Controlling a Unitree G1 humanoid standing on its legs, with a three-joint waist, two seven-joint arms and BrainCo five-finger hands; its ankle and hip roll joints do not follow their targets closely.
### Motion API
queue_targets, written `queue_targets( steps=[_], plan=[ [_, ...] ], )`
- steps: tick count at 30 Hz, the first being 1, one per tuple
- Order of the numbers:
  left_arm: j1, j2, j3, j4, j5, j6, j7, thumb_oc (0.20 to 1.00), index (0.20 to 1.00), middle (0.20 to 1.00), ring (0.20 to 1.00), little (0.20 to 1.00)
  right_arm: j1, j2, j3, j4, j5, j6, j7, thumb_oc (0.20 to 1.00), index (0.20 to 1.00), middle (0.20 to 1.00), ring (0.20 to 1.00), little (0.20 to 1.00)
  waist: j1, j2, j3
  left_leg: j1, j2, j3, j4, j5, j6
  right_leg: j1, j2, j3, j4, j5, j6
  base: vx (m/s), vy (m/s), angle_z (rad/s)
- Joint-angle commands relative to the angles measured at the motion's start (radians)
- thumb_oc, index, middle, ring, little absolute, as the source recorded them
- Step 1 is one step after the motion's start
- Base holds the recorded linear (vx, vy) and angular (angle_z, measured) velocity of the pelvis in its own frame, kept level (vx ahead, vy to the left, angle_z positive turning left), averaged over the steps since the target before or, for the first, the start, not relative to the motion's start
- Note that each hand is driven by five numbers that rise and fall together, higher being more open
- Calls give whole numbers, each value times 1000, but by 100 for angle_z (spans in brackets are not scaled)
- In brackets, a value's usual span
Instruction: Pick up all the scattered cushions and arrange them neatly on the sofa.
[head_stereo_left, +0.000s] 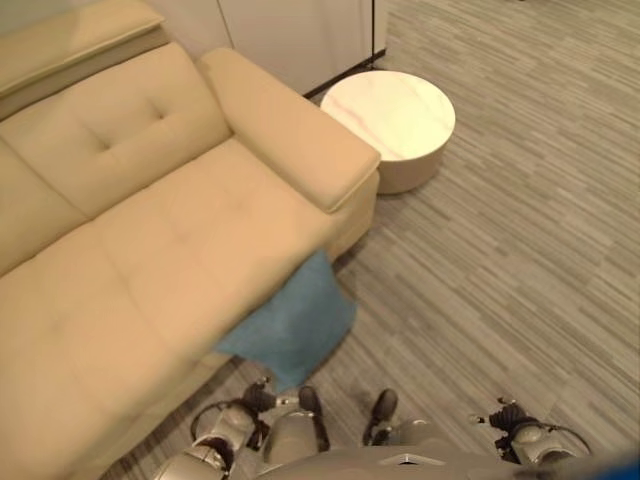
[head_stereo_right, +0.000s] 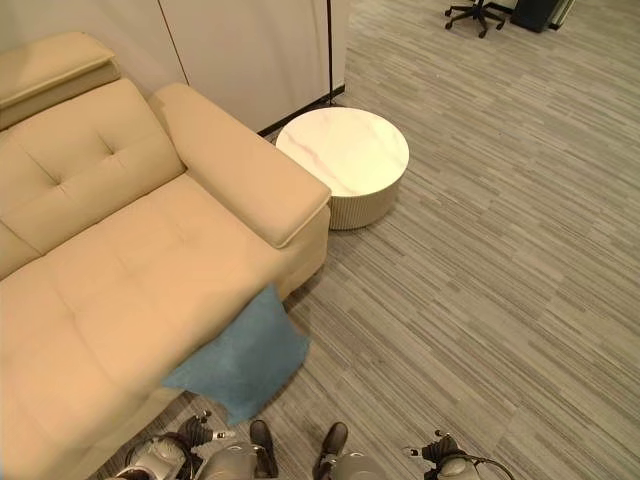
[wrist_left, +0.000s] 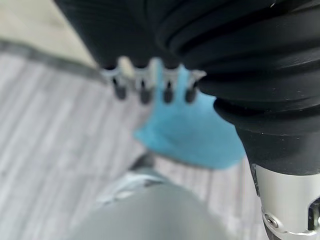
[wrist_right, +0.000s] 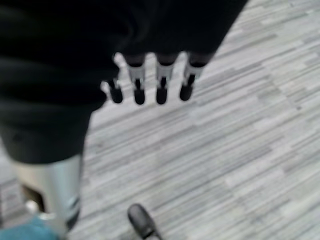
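A blue cushion (head_stereo_left: 290, 325) lies on the grey carpet, leaning against the front of the beige sofa (head_stereo_left: 170, 230) just below its right armrest (head_stereo_left: 290, 125). One edge of it rests against the seat's front. My left hand (wrist_left: 143, 86) hangs low beside the sofa's front, open, fingers straight and holding nothing; the blue cushion (wrist_left: 192, 130) shows on the floor past its fingertips. My right hand (wrist_right: 161, 82) hangs over bare carpet on the other side, open with nothing in it. The part of the sofa seat in view bears no cushions.
A round white side table (head_stereo_left: 392, 118) stands just beyond the armrest. White cabinet fronts (head_stereo_right: 250, 50) run behind the sofa. An office chair (head_stereo_right: 475, 12) stands far back. Striped grey carpet (head_stereo_left: 520, 260) stretches to the right.
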Motion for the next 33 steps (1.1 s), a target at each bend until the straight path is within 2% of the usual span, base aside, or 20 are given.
queue_targets(
  steps=[1, 4, 5, 8, 9, 11, 13, 14, 18, 22, 24, 27, 33],
  plan=[
    [-9, 32, -8, 25, 7, -4, -2, 1000, 1000, 1000, 1000, 1000, -15, -3, 3, 9, -16, -5, 1, 1000, 1000, 1000, 1000, 1000, 22, -42, -46, -5, -58, -61, 18, -48, -15, -18, -68, 139, -5, 36, 102, 31, 120, 53],
    [-1, 42, 4, 31, 7, -2, -3, 1000, 1000, 1000, 1000, 1000, -25, -6, 9, -5, -32, -7, 3, 1000, 1000, 1000, 1000, 1000, 32, -29, -39, 12, -78, -98, -12, -44, 7, -64, -111, 136, 133, 28, 119, 32, 128, 50],
    [-1, 47, 3, 34, 9, -3, -2, 1000, 1000, 1000, 1000, 1000, -28, -3, 9, -11, -33, -6, 7, 1000, 1000, 1000, 1000, 1000, 28, -23, -33, 17, -83, -119, -18, -41, 12, -86, -118, 163, 182, 27, 123, 29, 87, 39],
    [-6, 60, -5, 40, 13, -9, 6, 1000, 1000, 1000, 1000, 1000, -34, -1, 11, -17, -23, -10, 10, 1000, 1000, 1000, 1000, 1000, 2, -11, -30, 33, -104, -196, -30, -41, 17, -134, -60, 362, 200, 15, 123, 76, 8, 90],
    [-12, 64, -12, 43, 15, -14, 9, 1000, 1000, 1000, 1000, 1000, -35, -1, 11, -13, -16, -9, 10, 1000, 1000, 1000, 1000, 1000, -9, -11, -32, 32, -112, -239, -26, -39, 13, -140, -42, 457, 149, 22, 122, 148, -91, 113],
    [-23, 67, -19, 46, 14, -18, 12, 1000, 1000, 1000, 1000, 1000, -34, -1, 9, -11, -8, -6, 15, 1000, 1000, 1000, 1000, 1000, -36, -13, -38, 37, -129, -315, -27, -44, 2, -180, -1, 598, 88, 59, 131, 186, -128, 132],
    [-28, 70, -22, 50, 16, -19, 11, 1000, 1000, 1000, 1000, 1000, -32, -2, 6, -11, -5, -6, 13, 1000, 1000, 1000, 1000, 1000, -35, -20, -39, 36, -136, -335, -21, -46, -3, -160, -14, 593, 58, 63, 130, 84, -125, 103],
    [-32, 67, -26, 57, 21, -19, 15, 1000, 1000, 1000, 1000, 1000, -36, -2, 12, -13, -4, -10, 14, 1000, 1000, 1000, 1000, 1000, -32, -27, -40, 27, -133, -355, -21, -41, -15, -137, -22, 567, 29, 64, 124, 3, -203, 84],
    [-47, 58, -35, 47, 11, -21, 13, 1000, 1000, 1000, 1000, 1000, -43, -7, 15, -15, -2, -16, 10, 1000, 1000, 1000, 1000, 1000, -29, -30, -49, -2, -105, -390, -41, -11, -47, -110, -16, 512, -24, 65, 111, 7, -219, 81],
    [-56, 47, -46, 38, 4, -23, 11, 1000, 1000, 1000, 1000, 1000, -43, -14, 12, -17, 4, -23, 7, 1000, 1000, 1000, 1000, 1000, -31, -29, -39, -29, -82, -399, -36, 5, -69, -90, -8, 454, -29, 42, 91, -9, -160, 69],
    [-62, 37, -53, 26, -2, -25, 10, 1000, 1000, 1000, 1000, 1000, -41, -20, 9, -16, 7, -27, 6, 1000, 1000, 1000, 1000, 1000, -42, -32, -27, -57, -76, -359, 7, 3, -71, -78, -17, 410, -22, 30, 81, -2, -70, 71],
    [-67, 31, -58, 11, -3, -22, 11, 1000, 1000, 1000, 1000, 1000, -37, -25, 8, -15, 7, -20, 6, 1000, 1000, 1000, 1000, 1000, -54, -26, -22, -75, -46, -232, 15, 11, -60, -73, -24, 376, -15, 20, 79, 15, 26, 73],
    [-83, 64, -30, -10, -38, -29, 33, 1000, 1000, 1000, 1000, 1000, -71, -13, 34, -39, -3, -24, -7, 1000, 1000, 1000, 1000, 1000, -45, -34, -21, -92, -56, -208, -16, 13, -40, -131, -33, 387, 32, 10, 85, 51, 63, 0]
  ],
)
